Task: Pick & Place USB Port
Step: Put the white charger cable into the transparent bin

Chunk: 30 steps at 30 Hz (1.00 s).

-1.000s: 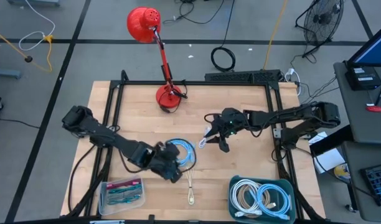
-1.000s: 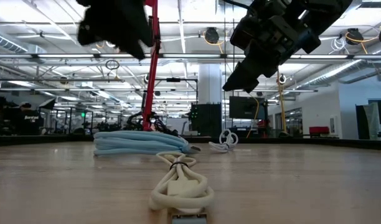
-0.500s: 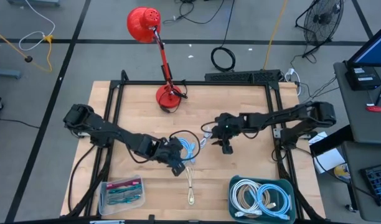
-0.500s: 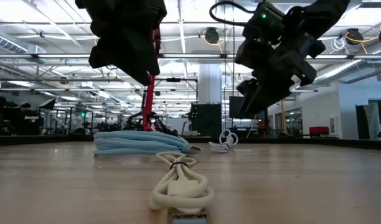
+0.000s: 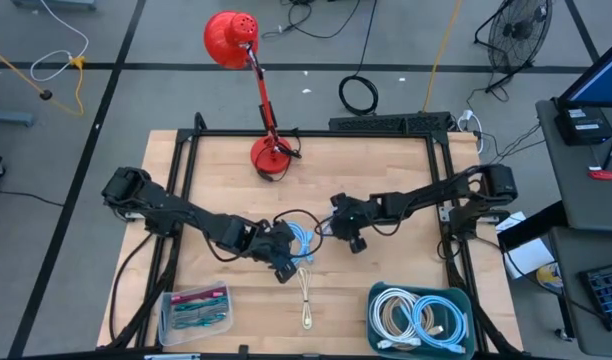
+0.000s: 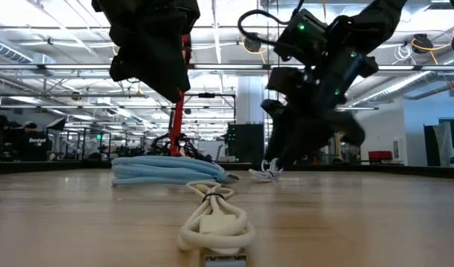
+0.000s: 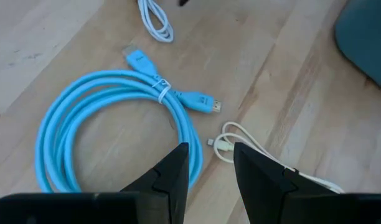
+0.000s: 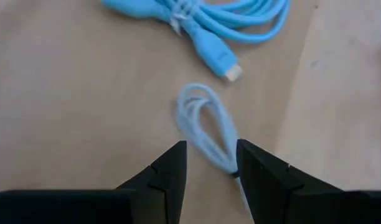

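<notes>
A small white cable bundle (image 8: 206, 127) lies on the wooden table, also seen in the high view as the white bundle (image 5: 324, 229). My right gripper (image 8: 210, 158) is open and low over it, one finger on either side of its near end. A blue coiled cable (image 7: 109, 124) lies flat beside it. My left gripper (image 7: 210, 163) hangs open above the blue coil's edge, near the plug of a cream cable (image 7: 225, 146). From the low view, the left gripper (image 6: 153, 52) is high and the right gripper (image 6: 277, 157) is close to the tabletop. My right gripper straddles the white bundle's near end (image 8: 233, 167) from above, slanting in from the table's right. The strand runs close to one finger (image 8: 256, 171); I cannot tell whether it touches. The bundle lies flat on the table.
A teal bin (image 5: 464, 298) with coiled cables sits at the near right. A clear pack of cables (image 5: 196, 310) is at the near left. A red desk lamp (image 5: 269, 155) stands at the far edge. The cream cable (image 5: 306, 300) stretches toward the near edge.
My right gripper has moved down, onto the small white bundle, its fingers tipping downward. My left gripper barely moved over the blue coil, then held still. The cables have stayed in place.
</notes>
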Each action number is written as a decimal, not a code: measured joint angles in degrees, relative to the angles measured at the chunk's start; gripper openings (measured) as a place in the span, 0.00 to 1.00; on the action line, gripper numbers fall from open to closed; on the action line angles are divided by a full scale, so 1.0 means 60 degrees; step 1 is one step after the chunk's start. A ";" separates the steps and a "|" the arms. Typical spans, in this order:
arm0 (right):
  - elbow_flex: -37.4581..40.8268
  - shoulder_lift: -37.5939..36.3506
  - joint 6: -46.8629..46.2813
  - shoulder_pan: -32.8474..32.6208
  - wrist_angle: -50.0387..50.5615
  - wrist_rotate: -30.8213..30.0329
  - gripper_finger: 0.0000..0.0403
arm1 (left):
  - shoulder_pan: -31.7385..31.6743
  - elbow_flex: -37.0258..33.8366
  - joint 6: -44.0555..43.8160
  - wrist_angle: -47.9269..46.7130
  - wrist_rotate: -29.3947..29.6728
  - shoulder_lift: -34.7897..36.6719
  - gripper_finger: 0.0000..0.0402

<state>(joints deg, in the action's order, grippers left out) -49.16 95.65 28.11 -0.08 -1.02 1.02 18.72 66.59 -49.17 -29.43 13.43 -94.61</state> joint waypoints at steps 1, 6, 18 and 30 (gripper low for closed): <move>-0.0102 0.0127 0.0223 -0.0041 -0.0015 -0.0289 0.32 | 0.0000 0.0000 0.0027 -0.0003 0.0000 0.0000 0.32; -0.0534 0.0581 0.0926 -0.0124 0.0162 -0.1215 0.32 | -0.0060 0.0000 0.0151 0.0004 -0.0052 -0.0004 0.32; -0.0836 0.1335 0.0469 0.0386 0.0552 -0.1413 0.32 | -0.0046 0.0000 -0.0103 0.0074 -0.0018 -0.0007 0.32; -0.0812 0.1185 -0.0008 0.0372 0.0959 -0.1744 0.02 | 0.0044 0.0000 -0.0101 0.0099 0.0025 -0.0007 0.32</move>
<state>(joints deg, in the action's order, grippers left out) -54.03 102.76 28.06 2.15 4.73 -9.44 18.98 66.59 -49.78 -28.84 13.58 -94.65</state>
